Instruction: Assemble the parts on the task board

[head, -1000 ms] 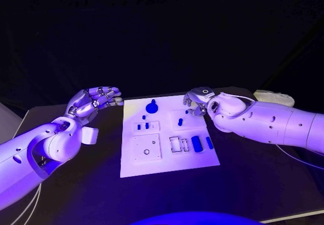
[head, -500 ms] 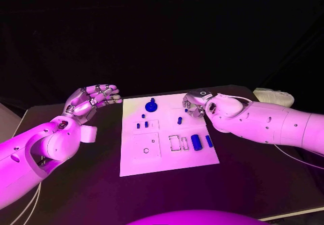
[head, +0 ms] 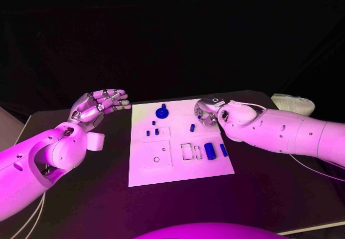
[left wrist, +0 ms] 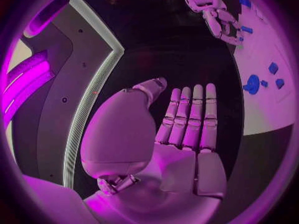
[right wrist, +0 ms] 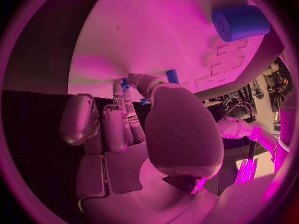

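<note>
Board (head: 180,164) lies mid-table with blue parts (head: 209,151) — right hand (head: 208,110), fingers curled, hovers over its far edge; left hand (head: 97,105) spread empty beside it.

a robot lab or demo booth, dark all around. a black tabletop (head: 86,199) stands against black drapes (head: 172,45), lit by coloured stage light. a white task board (head: 180,169) with small blue parts (head: 209,151) lies in the middle, between two white robot arms.
</note>
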